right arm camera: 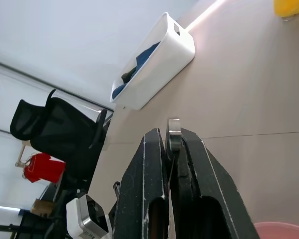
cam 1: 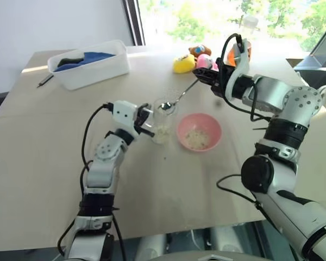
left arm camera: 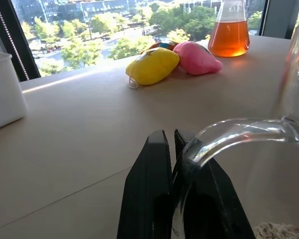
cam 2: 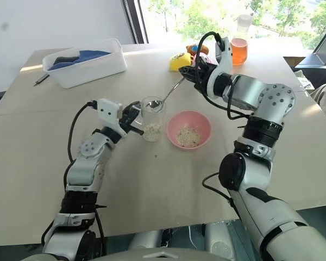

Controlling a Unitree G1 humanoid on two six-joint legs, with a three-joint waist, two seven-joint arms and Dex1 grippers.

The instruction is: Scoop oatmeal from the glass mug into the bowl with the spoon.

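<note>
On the pale table (cam 1: 38, 163), seen from the head camera:
Glass mug: the glass mug (cam 1: 164, 120) stood upright near the middle of the table, just left of the bowl, its handle pointing left toward the left gripper.
Oatmeal: the oatmeal (cam 1: 162, 130) lay as a low pale layer in the mug's bottom; a second small heap lay in the bowl, and a few flakes were scattered on the table near the mug.
Bowl: the bowl (cam 1: 199, 131) sat just right of the mug, close beside it, whether touching could not be told.
Spoon: the spoon (cam 1: 180, 97) slanted down from the right gripper toward the near left, its head at the mug's rim; whether it carried flakes could not be told.
Left gripper: the left gripper (cam 1: 146, 120) was clamped on the mug's glass handle (left arm camera: 239, 132), fingers (left arm camera: 149, 194) nearly together around it in the left wrist view.
Right gripper: the right gripper (cam 1: 204, 74) hung above the table, far and right of the mug, closed on the spoon's handle end, which showed between the fingers (right arm camera: 147, 189) in the right wrist view.
Far side: a yellow toy (cam 1: 183, 63) and a pink toy (left arm camera: 195, 58) lay side by side, with a flask of orange liquid (cam 2: 239, 49) to their right.
Far left: a white plastic tub (cam 1: 89, 68) held dark blue cloth (cam 1: 92, 57); a pen-like object (cam 1: 45, 81) lay just left of it.
</note>
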